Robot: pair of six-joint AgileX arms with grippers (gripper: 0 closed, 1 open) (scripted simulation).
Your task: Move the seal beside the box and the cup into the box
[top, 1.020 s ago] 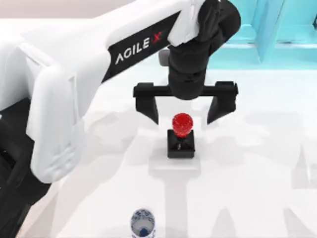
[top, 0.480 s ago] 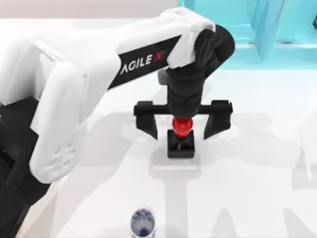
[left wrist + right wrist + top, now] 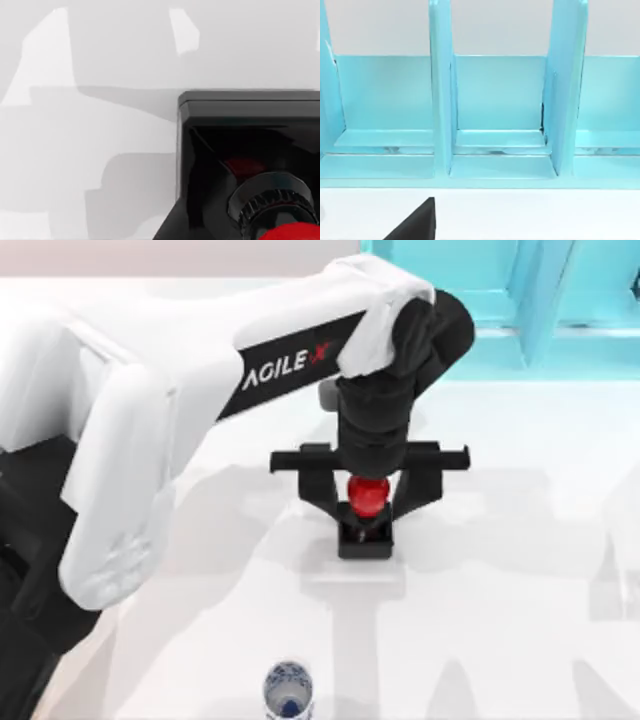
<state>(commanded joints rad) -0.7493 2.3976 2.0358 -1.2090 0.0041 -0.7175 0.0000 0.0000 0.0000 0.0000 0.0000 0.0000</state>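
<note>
At the centre of the top view, the left gripper (image 3: pixel 367 502) clamps its fingers on the red knob of the seal (image 3: pixel 365 530), upright on the table (image 3: pixel 500 620); the cup (image 3: pixel 288 692) stands at the bottom edge.

top view looks down; left wrist close over seal (image 3: pixel 250 165).

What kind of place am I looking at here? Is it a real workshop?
Probably not real: it looks like a computer-rendered test bench. A plain white table holds a red-knobbed seal, a small blue-patterned cup and a cyan shelf unit, with the left gripper closed around the seal.
</note>
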